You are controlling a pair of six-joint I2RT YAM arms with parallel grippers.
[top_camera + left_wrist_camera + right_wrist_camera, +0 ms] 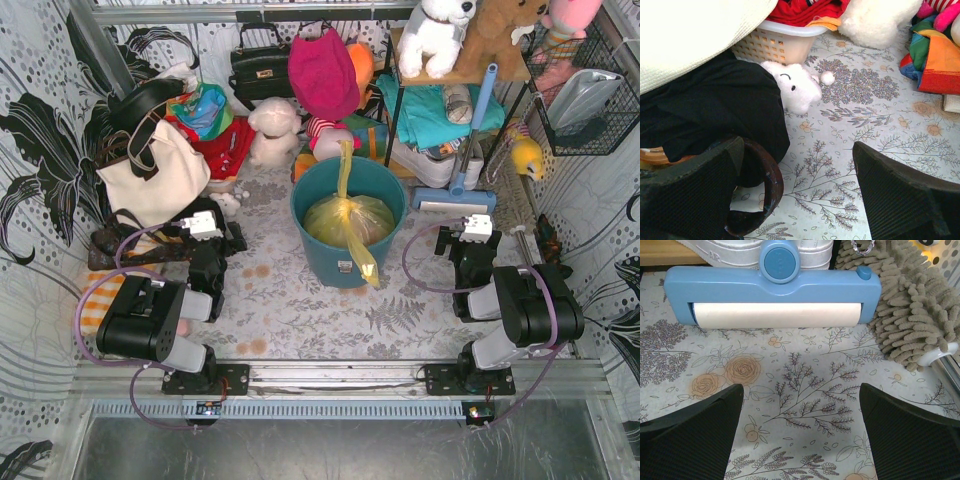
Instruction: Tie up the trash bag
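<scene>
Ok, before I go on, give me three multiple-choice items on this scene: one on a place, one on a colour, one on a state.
1. Where is the trash bag?
A) inside the bin
B) on the shelf
C) under the left arm

2. What colour is the roller head?
A) red
B) blue
C) black

3. How do the left tool and the right tool stand?
A) both shut on the bag
B) left shut, right open
C) both open, holding nothing

Answers:
1 A: the yellow-green bag sits in the teal bin.
2 B: the housing around the white roll is blue.
3 C: each wrist view shows wide jaws with nothing between.
</scene>
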